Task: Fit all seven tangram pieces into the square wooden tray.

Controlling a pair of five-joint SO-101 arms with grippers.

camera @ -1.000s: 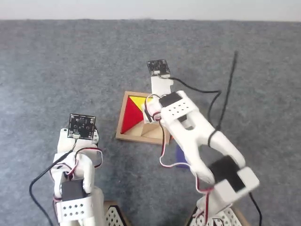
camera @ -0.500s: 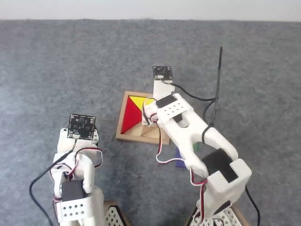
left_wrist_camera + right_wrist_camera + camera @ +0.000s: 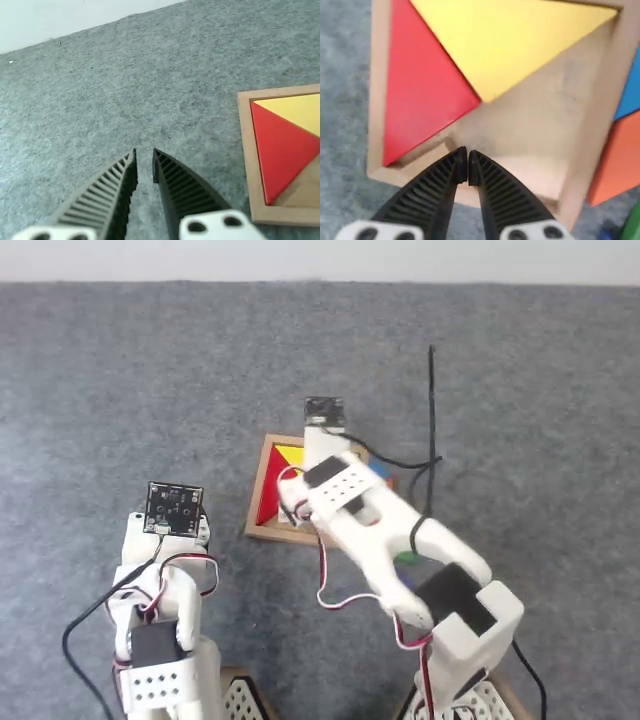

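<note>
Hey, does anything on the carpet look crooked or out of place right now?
Nothing stands out. The red triangle and yellow triangle sit flat in the tray, and the blue piece and orange piece lie outside beside its wall, simply not placed yet.

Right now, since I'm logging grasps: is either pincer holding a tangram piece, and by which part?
Nothing is held. The right pincer is shut empty over the wooden tray; the left pincer, slightly parted, is empty above the carpet.

Bright, diffuse light over carpet (image 3: 150, 360). Soft, faint shadows under right arm (image 3: 380, 530); tray (image 3: 379, 75) floor dimmer near right pincer (image 3: 468, 152).
</note>
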